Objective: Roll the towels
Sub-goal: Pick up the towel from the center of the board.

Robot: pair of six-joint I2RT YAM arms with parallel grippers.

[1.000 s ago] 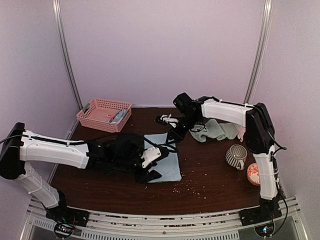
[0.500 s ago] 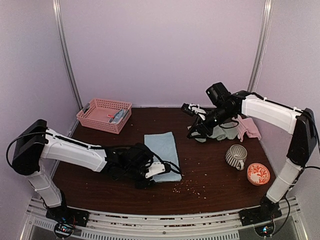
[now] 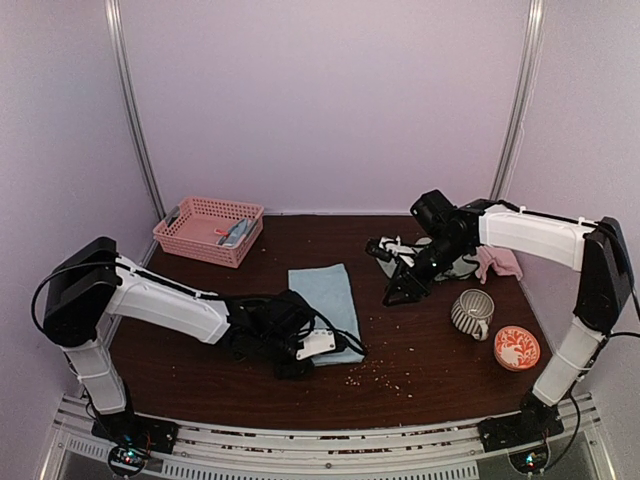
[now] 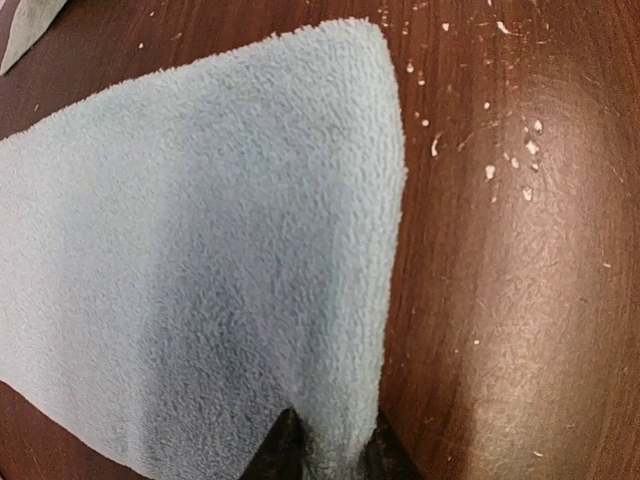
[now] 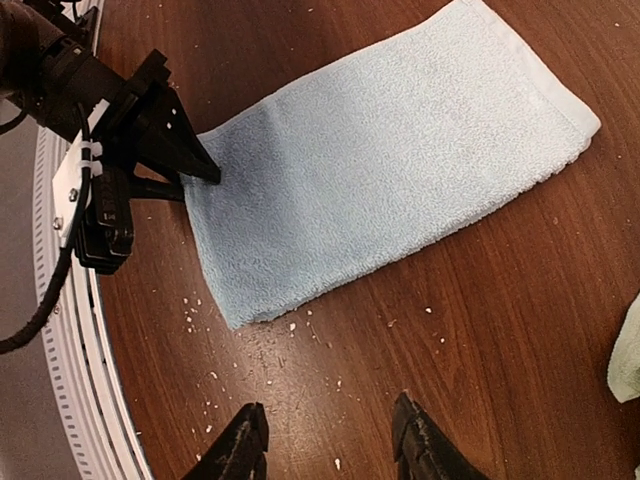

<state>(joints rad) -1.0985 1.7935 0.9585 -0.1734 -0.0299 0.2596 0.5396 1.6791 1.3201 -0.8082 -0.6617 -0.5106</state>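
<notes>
Pinching one edge of the blue towel [image 4: 200, 250] in our left end effector [image 4: 328, 452], we could roll it crooked, since our open right end effector [image 5: 330, 440] holds nothing.

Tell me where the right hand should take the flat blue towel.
The blue towel lies flat and thin, so only an edge gives purchase. The left hand pinches one near corner; take the free near corner, coming in low from the right.
</notes>
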